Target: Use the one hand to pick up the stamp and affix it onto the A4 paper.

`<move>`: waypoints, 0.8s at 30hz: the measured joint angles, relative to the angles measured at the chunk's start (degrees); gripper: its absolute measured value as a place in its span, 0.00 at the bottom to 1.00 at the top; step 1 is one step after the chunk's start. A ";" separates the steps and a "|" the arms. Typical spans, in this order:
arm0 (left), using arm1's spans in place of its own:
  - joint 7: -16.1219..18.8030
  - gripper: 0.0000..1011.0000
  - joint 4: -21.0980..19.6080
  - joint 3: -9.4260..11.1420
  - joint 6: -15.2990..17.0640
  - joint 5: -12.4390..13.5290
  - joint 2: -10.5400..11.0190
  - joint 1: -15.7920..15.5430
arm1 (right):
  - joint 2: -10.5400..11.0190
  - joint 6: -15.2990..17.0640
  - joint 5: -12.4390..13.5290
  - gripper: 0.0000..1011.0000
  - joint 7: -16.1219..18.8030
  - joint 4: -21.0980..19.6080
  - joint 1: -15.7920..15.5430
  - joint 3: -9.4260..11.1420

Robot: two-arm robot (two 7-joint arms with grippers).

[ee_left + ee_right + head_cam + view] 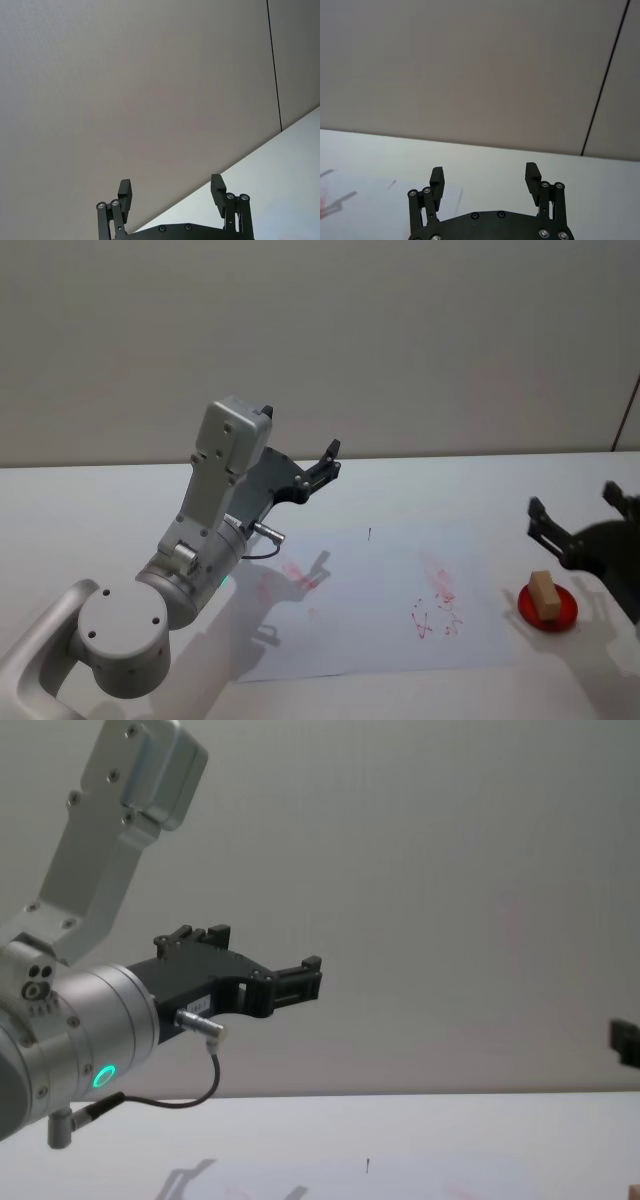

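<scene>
Stamp (544, 596), a small tan block, stands upright on a round red pad (566, 613) on the white table (450, 480). Nothing grips it. In the head view it sits at three o'clock from the A4 paper (360, 625), just past that sheet's right edge and apart from it. The paper lies flat on the table and carries reddish marks (437, 607), the densest cluster toward its three o'clock side and a fainter one near its nine o'clock side.

The right gripper (572, 498) is at about one o'clock from the stamp, near it but not touching. Its two black fingers are spread wide with nothing between them. The right wrist view shows the same wide gap, with a corner of the paper on the table beyond the fingers.

The left gripper (325, 462) is held up off the table at about eleven o'clock from the paper's centre, on a silver-grey arm with a boxy light-grey link (228, 455). Its fingers are also spread wide and empty, pointing toward the grey wall (150, 90). Its shadow falls on the nine o'clock part of the sheet.
</scene>
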 joint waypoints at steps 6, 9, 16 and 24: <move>0.00 0.99 0.00 0.00 0.00 0.00 0.00 0.00 | 1.61 2.06 1.31 0.99 -2.03 -1.75 -3.05 0.82; 0.00 0.99 0.00 0.00 0.00 0.00 0.00 0.00 | 2.16 3.00 1.81 0.99 -2.15 -2.06 -3.90 1.11; 0.00 0.99 0.00 0.00 0.00 0.00 0.00 0.00 | 2.49 5.62 2.28 0.99 -0.46 -1.58 -3.92 1.26; 0.00 0.99 0.00 0.00 0.00 0.00 0.00 0.00 | 1.74 9.26 2.01 0.99 1.64 0.42 -2.57 0.90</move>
